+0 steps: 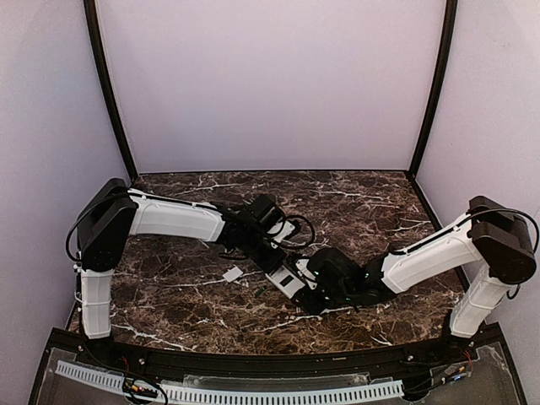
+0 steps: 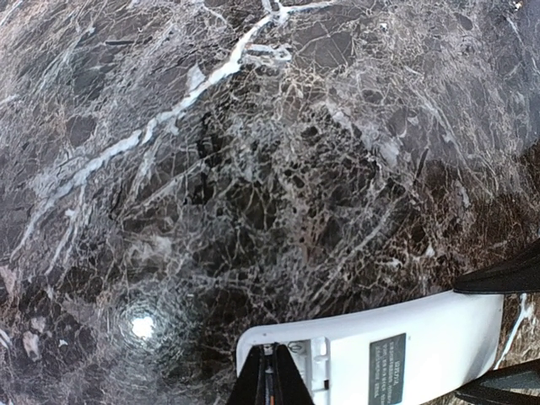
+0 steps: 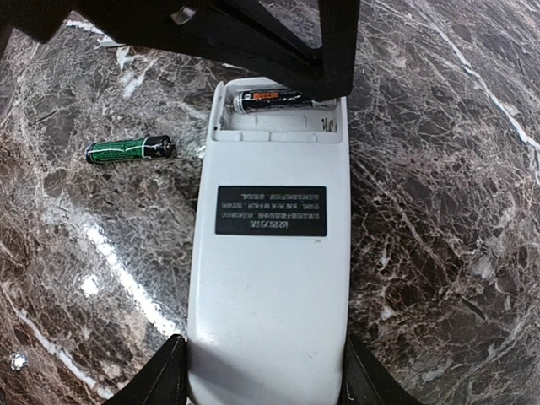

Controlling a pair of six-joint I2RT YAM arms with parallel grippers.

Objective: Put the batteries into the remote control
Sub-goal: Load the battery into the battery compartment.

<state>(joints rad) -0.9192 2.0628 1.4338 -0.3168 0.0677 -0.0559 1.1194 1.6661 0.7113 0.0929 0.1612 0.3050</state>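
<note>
The remote control (image 3: 270, 278) lies back up on the marble, its battery compartment uncovered at the far end. My right gripper (image 3: 263, 371) is shut on the remote's near end, one finger on each long side. One battery (image 3: 272, 101), black with an orange label, lies crosswise in the compartment. My left gripper (image 2: 272, 359) is shut, and its tips come down onto that battery at the remote's (image 2: 439, 337) end. A second battery (image 3: 131, 150), green and black, lies loose on the marble just left of the remote. From above, both grippers meet at the remote (image 1: 287, 281) mid-table.
A small white flat piece (image 1: 232, 273) lies on the marble left of the remote. The dark marble top (image 1: 354, 202) is walled by pale panels at the back and sides. A bright light reflection (image 2: 142, 326) shows on the stone.
</note>
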